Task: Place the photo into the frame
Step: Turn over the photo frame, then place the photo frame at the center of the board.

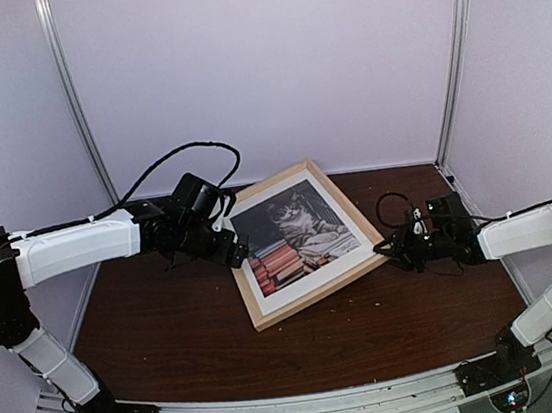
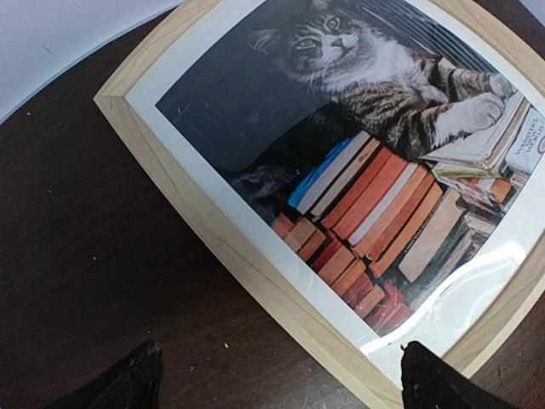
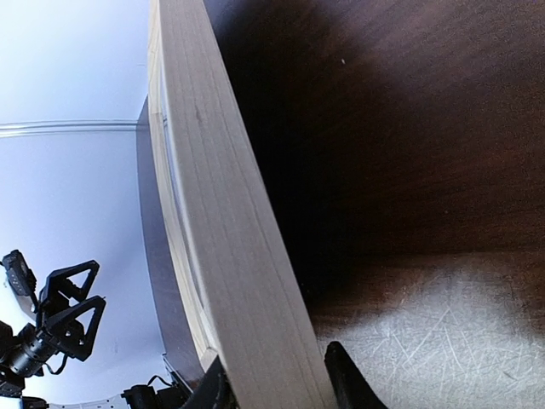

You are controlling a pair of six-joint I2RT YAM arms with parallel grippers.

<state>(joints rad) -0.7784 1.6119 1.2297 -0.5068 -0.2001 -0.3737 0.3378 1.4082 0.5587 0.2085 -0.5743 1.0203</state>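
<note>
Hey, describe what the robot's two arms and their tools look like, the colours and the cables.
The left arm and right arm are rounded and white, black where they bend, with thin black cables looping alongside. The left tool and right tool are black, with dark pointed fingers.

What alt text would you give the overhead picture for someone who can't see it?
A light wooden frame with a photo of a tabby cat on stacked books inside is tilted partly up off a dark table. The white left arm has the left tool open at the frame's left edge; the white right arm has the right tool opening at its right edge.
</note>
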